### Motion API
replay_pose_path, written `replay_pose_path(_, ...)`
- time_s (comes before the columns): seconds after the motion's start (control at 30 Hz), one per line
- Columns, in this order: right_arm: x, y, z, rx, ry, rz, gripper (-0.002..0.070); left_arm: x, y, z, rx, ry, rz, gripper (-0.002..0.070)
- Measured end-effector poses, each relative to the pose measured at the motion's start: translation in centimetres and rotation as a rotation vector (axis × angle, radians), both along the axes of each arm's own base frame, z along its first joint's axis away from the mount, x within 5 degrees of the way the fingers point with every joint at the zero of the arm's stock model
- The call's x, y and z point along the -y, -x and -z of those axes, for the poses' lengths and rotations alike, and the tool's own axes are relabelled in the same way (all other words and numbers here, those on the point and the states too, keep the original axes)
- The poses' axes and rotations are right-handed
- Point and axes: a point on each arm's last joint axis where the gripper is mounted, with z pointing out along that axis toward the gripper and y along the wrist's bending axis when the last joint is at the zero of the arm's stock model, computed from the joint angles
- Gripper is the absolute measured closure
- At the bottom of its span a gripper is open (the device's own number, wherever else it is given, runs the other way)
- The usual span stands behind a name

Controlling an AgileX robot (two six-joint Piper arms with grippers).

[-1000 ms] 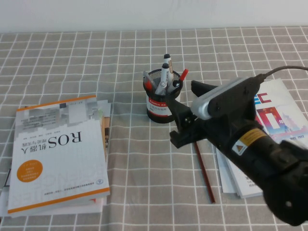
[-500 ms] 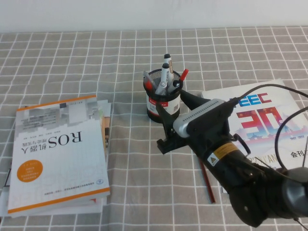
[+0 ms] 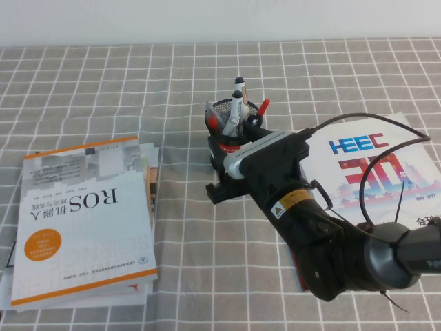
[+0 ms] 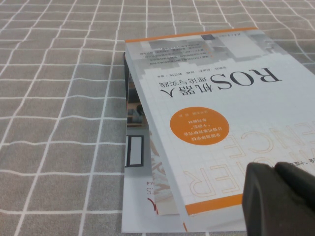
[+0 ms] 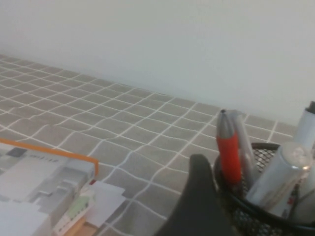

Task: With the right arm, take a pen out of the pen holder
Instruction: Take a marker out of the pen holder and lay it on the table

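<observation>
Pens [image 3: 236, 103] in pen holder [image 3: 218, 141], book stack [image 3: 83, 214] left, magazine [image 3: 375, 172] right

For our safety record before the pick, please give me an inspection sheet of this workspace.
Surface: checked cloth, lying flat.
Job's things: holder upright, several pens standing in it.
Clutter: book stack on the robot's left; magazine on its right, partly hidden by the arm.
Claws: right claw open, low beside the holder, holding nothing; left claw in front of the book stack.
Cables: black cable loops above the magazine.
Surroundings: white wall behind the table.
</observation>
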Motion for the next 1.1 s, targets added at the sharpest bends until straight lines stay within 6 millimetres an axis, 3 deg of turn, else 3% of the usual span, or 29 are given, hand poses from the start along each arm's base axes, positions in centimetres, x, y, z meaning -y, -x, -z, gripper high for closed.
replay_pose_path(0.73,0.4,-0.5,0.1,-0.022,-0.03,0.067,0.0257,0.0,0.0,0.0,0.0,0.0,0.0,0.0678)
replay_pose_path(0.93,-0.1,-1.1,0.9,-0.023,-0.032,0.075,0.0257,0.0,0.0,0.0,0.0,0.0,0.0,0.0678)
replay_pose_path(1.1,-0.6,-1.8,0.4,-0.014,-0.053,0.087,0.0258,0.0,0.0,0.0,0.0,0.0,0.0,0.0678)
